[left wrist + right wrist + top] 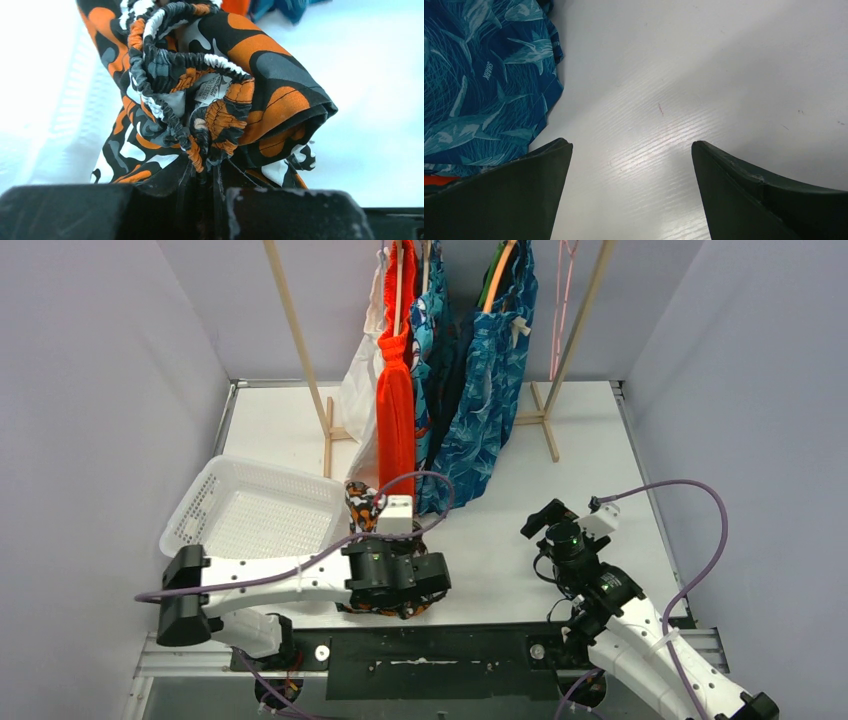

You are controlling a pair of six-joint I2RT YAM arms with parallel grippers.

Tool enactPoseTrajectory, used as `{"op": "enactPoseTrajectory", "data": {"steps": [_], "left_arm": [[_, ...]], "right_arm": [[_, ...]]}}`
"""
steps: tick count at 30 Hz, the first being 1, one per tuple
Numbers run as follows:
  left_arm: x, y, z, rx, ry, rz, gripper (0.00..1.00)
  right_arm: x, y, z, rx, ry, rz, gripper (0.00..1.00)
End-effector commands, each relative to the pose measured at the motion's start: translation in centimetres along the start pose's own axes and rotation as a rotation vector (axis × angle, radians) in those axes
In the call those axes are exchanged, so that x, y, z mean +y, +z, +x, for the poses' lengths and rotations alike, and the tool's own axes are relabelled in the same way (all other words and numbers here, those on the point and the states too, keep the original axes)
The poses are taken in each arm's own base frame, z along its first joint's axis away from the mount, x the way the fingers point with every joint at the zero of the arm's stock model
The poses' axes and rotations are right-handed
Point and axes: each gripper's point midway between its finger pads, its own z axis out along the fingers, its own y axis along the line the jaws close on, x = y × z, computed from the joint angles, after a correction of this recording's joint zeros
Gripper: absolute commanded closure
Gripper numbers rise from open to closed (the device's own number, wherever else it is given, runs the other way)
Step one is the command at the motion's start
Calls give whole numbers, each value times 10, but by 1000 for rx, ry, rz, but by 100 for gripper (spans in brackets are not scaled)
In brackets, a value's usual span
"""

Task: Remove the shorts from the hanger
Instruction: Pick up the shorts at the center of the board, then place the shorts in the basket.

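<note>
The left gripper (402, 585) sits at lower centre of the top view, its jaws closed tight on the camo shorts (362, 503). In the left wrist view the left gripper (215, 200) fills the bottom edge. A fold of the camo shorts (240, 100) is pinched in the narrow slit between its fingers (295, 212). The rest of the shorts bunches up through the middle of the frame, with the elastic waistband and a white label showing. In the top view they lie just right of the white basket (250, 510), partly hidden under the arm. Whether they rest on the table (500, 530) or are raised off it I cannot tell.

The right gripper (547, 520) is at lower right of the top view. It is spread wide and holds nothing. Its own camera shows the right gripper (631, 145) over bare table (684, 75).

At top centre, orange shorts (396, 410) and shark shorts (490, 410) hang from the wooden rack (300, 330). The shark shorts (484, 85) also fill the upper left of the right wrist view.
</note>
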Motion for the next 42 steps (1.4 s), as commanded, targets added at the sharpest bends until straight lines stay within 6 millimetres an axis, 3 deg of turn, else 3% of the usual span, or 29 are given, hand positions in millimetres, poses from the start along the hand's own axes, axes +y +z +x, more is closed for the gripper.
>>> {"op": "enactPoseTrajectory", "data": {"steps": [1,7,12,15,18,23,26,30,42], "left_arm": [[40,-18,-60,-148,-109,-52,100],[86,-27,-135,-221,-223,-63,100],[117,-51,-199,-337,-299,-35,100],[143,-51,-222,-366,-265,-111,100],[161,-35,-232,-335,-222,-173,100],[203,-5,-231,-248,-226,-293,100],[230,19,-215,-184,-293,-309,100],[260,33,-201,-138,-399,-313,100],[313,83,-128,73,-551,-398,100]], "right_arm": [[5,0,-15,-56,45,3,6],[6,2,-14,-48,40,1,5],[7,4,-14,-47,31,-3,5],[7,5,-12,-45,27,-3,5],[10,6,-12,-42,26,-12,5],[14,6,-15,-38,4,-15,5],[16,6,-17,-42,-5,-18,5],[19,6,-20,-45,-22,-26,5],[28,10,-20,-26,-56,-41,5]]}}
